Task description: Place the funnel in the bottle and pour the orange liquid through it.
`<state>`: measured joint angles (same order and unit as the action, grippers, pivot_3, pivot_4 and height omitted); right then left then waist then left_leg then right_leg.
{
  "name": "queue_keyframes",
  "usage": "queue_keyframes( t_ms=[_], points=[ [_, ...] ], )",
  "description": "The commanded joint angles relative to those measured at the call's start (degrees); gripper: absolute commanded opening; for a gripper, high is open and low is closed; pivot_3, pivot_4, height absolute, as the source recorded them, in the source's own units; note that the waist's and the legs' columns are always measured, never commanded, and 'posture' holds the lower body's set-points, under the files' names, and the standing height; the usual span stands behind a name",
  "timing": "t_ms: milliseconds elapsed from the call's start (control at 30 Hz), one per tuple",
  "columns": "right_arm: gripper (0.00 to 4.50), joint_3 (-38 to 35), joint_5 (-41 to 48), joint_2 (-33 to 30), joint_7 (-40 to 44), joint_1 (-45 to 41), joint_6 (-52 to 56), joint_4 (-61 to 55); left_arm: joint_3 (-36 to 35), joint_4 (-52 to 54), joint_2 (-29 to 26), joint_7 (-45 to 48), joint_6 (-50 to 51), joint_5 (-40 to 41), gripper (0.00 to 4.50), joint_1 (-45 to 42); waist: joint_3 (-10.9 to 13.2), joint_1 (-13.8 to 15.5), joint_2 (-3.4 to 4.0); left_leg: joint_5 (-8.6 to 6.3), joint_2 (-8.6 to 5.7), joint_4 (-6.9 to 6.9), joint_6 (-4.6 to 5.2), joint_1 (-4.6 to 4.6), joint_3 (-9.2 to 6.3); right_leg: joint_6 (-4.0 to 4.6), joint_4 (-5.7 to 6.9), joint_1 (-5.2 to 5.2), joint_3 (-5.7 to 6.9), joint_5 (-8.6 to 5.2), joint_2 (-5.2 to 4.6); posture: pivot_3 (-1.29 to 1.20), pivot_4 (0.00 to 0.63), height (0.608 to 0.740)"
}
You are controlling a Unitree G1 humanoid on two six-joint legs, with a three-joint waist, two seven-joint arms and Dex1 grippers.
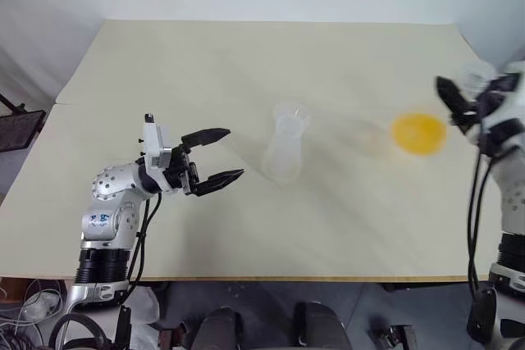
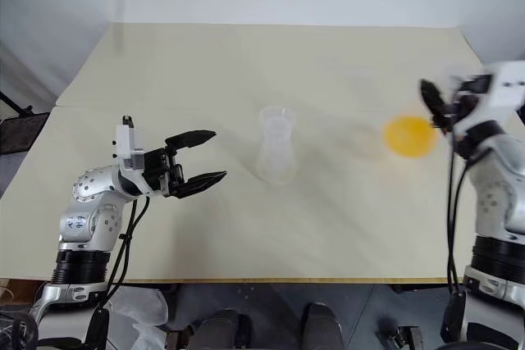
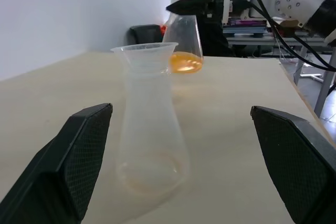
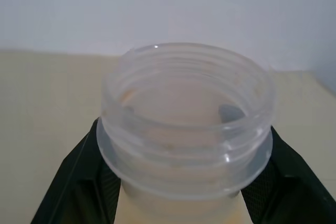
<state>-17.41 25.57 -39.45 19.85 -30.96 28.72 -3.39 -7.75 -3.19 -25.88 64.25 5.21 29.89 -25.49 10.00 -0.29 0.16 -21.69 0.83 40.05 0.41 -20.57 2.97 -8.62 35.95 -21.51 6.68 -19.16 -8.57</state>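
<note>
Bottle (image 1: 285, 147) mid-table, left gripper (image 1: 223, 155) spread apart beside it, right gripper (image 1: 456, 104) clamped on flask (image 3: 183, 39) of orange liquid (image 1: 419, 133) near the table (image 1: 246, 55) edge, bare tabletop between.

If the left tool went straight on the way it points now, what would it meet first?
Most likely the bottle, which stands upright on the table between the open fingers of the left tool in the left wrist view. How far ahead it stands is hard to judge.

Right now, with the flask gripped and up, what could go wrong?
1. The right gripper holds the flask only by its neck; the orange liquid could slosh or spill.
2. The bottle on the table stands free ahead of the left gripper's open fingers; a bump could tip it.
</note>
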Motion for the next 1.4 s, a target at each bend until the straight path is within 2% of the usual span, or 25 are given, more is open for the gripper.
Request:
queue_keyframes(
  t_ms=[33,200,333,667,967,1400],
  points=[
    [2.46,6.64,-8.90,-1.80,-2.96,-2.90,-1.16,-6.95,-0.88,1.04,-0.07,-1.13,-0.87,0.54,4.50,0.99,0.00,0.00,0.00,0.00,0.00,0.00,0.00,-0.04,0.00,0.00,-0.01,-0.02,0.00,0.00,0.00,0.00,0.150,0.740],
    [2.46,15.64,-16.84,0.21,-0.64,-6.31,-9.19,-7.69,-0.60,2.08,0.43,-2.23,-1.10,0.56,4.50,2.00,0.00,0.10,0.00,0.00,-0.03,0.02,0.00,-0.10,-0.07,0.00,-0.04,-0.05,0.09,0.00,-0.02,0.00,0.150,0.740],
    [2.46,19.88,-21.51,1.66,0.35,-6.55,-14.00,-7.50,-0.30,3.05,0.75,-3.06,-1.23,0.51,4.50,2.43,0.00,0.11,-0.01,0.00,-0.07,0.11,0.00,-0.31,-0.09,0.00,-0.05,-0.05,0.30,0.00,-0.05,0.00,0.150,0.740],
    [2.46,26.51,-32.63,3.60,2.62,-8.74,-22.68,-3.94,0.84,4.78,1.82,-4.73,-1.49,0.18,4.50,3.25,0.00,-0.15,-0.01,0.00,-0.05,0.12,0.00,-0.52,-0.15,0.00,-0.08,-0.13,0.60,0.00,-0.05,0.00,0.150,0.740],
    [2.46,28.74,-43.88,4.17,-0.44,-10.09,-30.99,-1.27,1.76,5.36,2.55,-5.83,-2.05,0.00,4.50,3.22,0.00,-0.95,-0.01,0.00,-0.04,0.12,-0.01,-0.55,-0.24,0.00,-0.07,-0.13,0.65,0.00,-0.05,0.00,0.150,0.740],
    [2.46,29.14,-53.60,4.08,-3.07,-10.96,-37.77,0.56,2.40,5.30,3.24,-6.59,-2.59,-0.29,4.50,2.99,0.00,-1.49,-0.01,0.01,-0.04,0.12,-0.01,-0.53,-0.63,0.00,-0.07,-0.11,0.64,0.00,-0.06,0.00,0.150,0.740]
  ],
)
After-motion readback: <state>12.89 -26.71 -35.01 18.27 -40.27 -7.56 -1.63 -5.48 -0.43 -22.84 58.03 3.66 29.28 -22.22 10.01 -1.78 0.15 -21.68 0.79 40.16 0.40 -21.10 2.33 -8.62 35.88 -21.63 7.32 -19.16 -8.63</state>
